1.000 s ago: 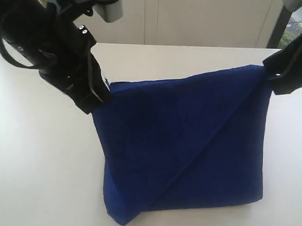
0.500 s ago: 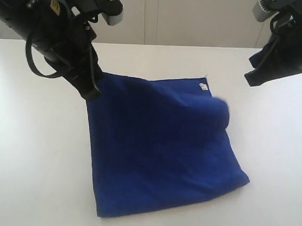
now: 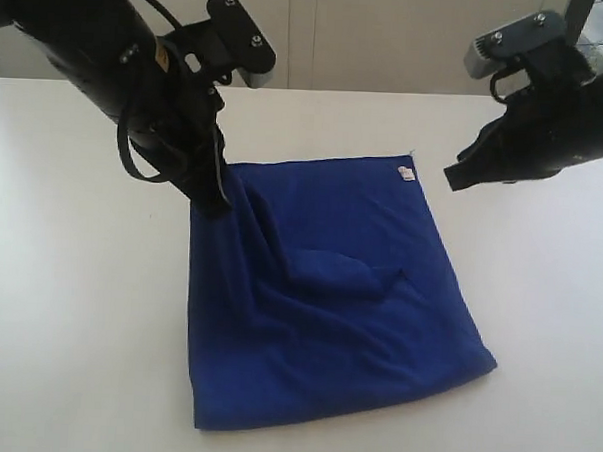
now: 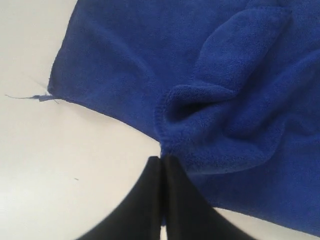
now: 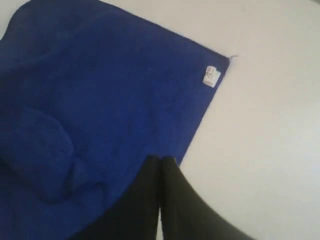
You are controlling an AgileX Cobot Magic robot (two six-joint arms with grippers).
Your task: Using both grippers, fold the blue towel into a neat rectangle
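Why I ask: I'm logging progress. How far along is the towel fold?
Done: the blue towel lies on the table, apparently doubled, white tag at one far corner. In hand: the left gripper, shut, seems to pinch a bunched part of the towel; the right gripper hangs shut, clear of the cloth. Left: flatten the rumpled bump and probably fold again.

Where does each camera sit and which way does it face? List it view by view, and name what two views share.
Exterior: off the arms, raised, looking down across the table at the blue towel; both black arms show, left pincer at a bunched part of the towel, right pincer clear of it.
Left wrist: behind the left pincer, facing its shut tips at bunched towel.
Right wrist: behind the right pincer, facing the towel's edge.
Shared: exterior and right wrist both show the white tag.
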